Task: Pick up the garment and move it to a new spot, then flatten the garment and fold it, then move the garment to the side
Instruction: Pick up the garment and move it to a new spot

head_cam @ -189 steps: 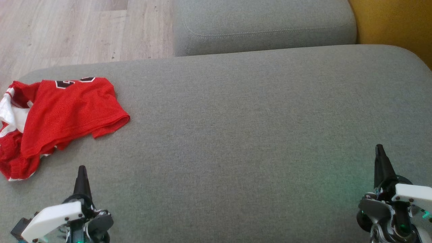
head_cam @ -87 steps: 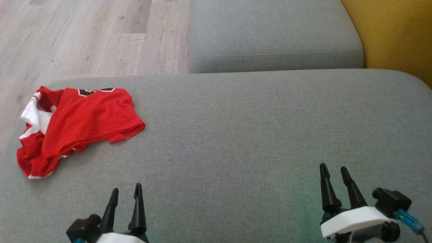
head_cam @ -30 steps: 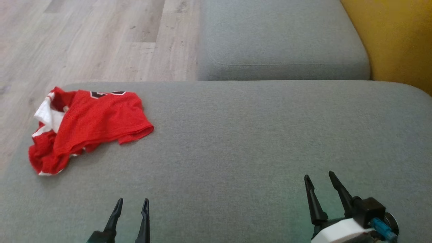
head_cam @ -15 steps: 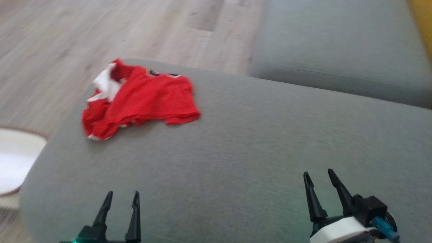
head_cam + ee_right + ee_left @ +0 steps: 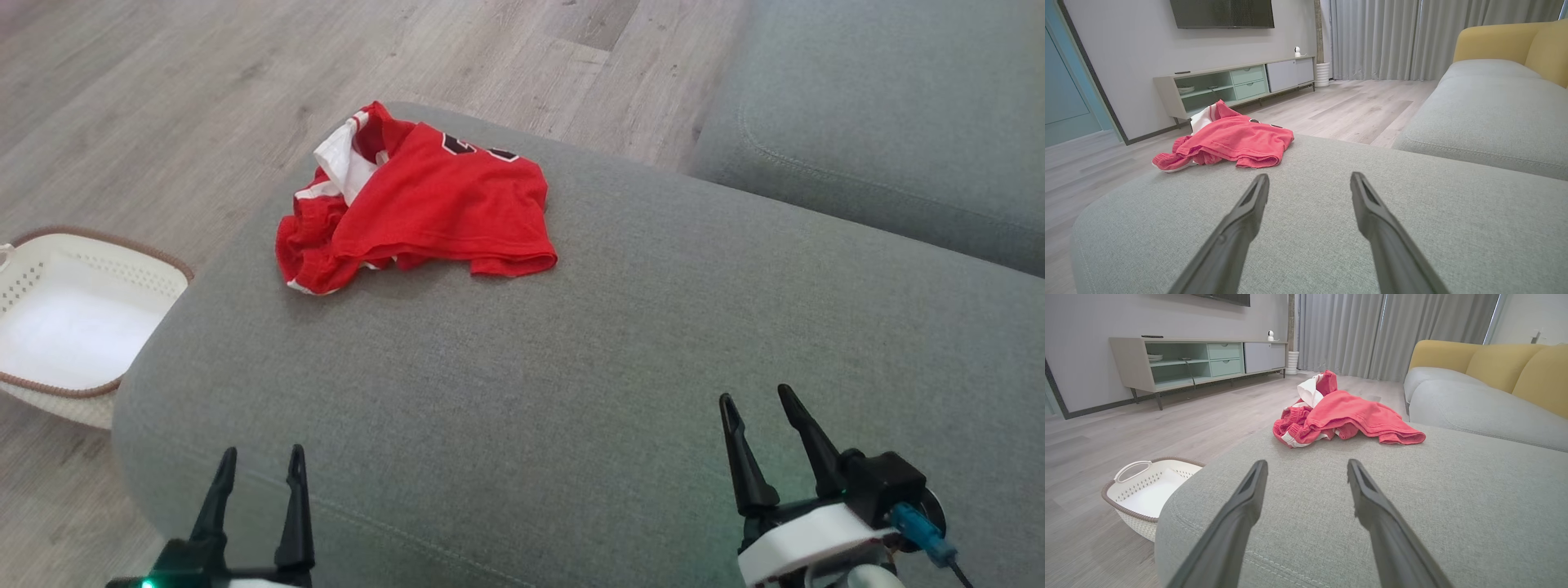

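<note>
Garment (image 5: 424, 204) is lying crumpled on the sofa (image 5: 620, 343), far left, while left gripper (image 5: 261, 450) and right gripper (image 5: 755, 394) are hovering well short, jaws spread empty, likely poised to reach.

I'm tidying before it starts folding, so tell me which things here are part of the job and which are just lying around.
Part of the job: red garment, crumpled on the grey seat; left gripper and right gripper, both open, apart from it.
Just lying around: white basket on the floor; TV cabinet; curtains.
</note>
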### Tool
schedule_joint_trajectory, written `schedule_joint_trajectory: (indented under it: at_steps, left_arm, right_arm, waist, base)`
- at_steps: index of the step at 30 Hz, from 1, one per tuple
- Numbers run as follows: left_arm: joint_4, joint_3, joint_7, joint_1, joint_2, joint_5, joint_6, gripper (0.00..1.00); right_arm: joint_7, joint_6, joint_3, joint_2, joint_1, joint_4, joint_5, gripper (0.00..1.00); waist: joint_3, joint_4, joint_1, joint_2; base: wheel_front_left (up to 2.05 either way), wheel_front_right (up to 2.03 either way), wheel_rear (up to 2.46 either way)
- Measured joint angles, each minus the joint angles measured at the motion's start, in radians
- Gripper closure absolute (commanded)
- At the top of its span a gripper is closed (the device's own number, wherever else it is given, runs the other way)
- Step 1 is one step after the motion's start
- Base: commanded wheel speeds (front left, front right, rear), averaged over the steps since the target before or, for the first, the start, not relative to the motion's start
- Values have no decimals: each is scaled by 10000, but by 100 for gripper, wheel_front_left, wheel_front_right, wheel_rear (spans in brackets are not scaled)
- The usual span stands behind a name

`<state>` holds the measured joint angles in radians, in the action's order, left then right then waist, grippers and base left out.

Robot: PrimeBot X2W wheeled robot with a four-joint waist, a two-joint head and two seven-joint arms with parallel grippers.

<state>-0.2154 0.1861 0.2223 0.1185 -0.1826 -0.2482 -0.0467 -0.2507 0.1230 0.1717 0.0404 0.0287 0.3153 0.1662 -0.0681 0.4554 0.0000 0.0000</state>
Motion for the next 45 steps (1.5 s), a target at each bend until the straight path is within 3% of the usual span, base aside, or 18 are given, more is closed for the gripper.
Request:
schedule_joint_trajectory:
  at_steps: [9,16,19,23,26,33,37,38,40,45]
  left_arm:
    - [623,-211,6,12,-249,0,-157,0]
    - [2161,-817,-704,-764,-1407,155,-301,0]
    - [2754,-1005,-1271,-1993,-2125,263,17,0]
    - [2974,-1151,-1812,-4081,-2610,-65,652,0]
    - [2349,-1087,-2299,-5795,-2890,-290,1118,0]
    - [-479,-65,-3367,-9044,-2838,-836,1620,0]
    - [-2263,1536,-3777,-9587,-2642,-1064,1772,0]
    - [-2263,1536,-3777,-9587,-2642,-1064,1772,0]
    - [-2915,2732,-3996,-9595,-2579,-1724,1791,0]
    - [-3923,3768,-4684,-9718,-2750,-2869,1791,0]
  right_arm:
    - [0,0,-213,0,53,-96,-8,0]
    - [-2,0,-303,2,59,-299,-326,0]
    - [-2,0,-351,4,56,-370,-558,0]
    - [2,0,-466,8,-108,-554,-955,0]
    - [107,0,-483,17,-512,-800,-1252,0]
    - [328,0,-468,48,-1362,-1319,-1695,0]
    - [462,0,-433,58,-1623,-1620,-1797,0]
    - [462,0,-433,58,-1623,-1620,-1797,0]
    - [523,0,-426,61,-1736,-1778,-1856,0]
    - [543,0,-397,67,-1976,-1960,-1929,0]
  waist:
    - [88,73,0,0]
    - [416,-424,0,0]
    - [671,-746,0,0]
    - [1278,-1143,2,0]
    - [1825,-1467,3,0]
    - [3138,-2250,4,0]
    - [3899,-2796,3,-1]
    - [3899,-2796,3,-1]
    - [4302,-3077,3,-1]
    - [4872,-3475,2,-1]
  base:
    - [0,0,0]
    - [0,0,0]
    - [0,0,0]
    - [0,0,0]
    - [0,0,0]
    - [0,0,0]
    - [0,0,0]
    - [0,0,0]
    - [0,0,0]
    - [0,0,0]
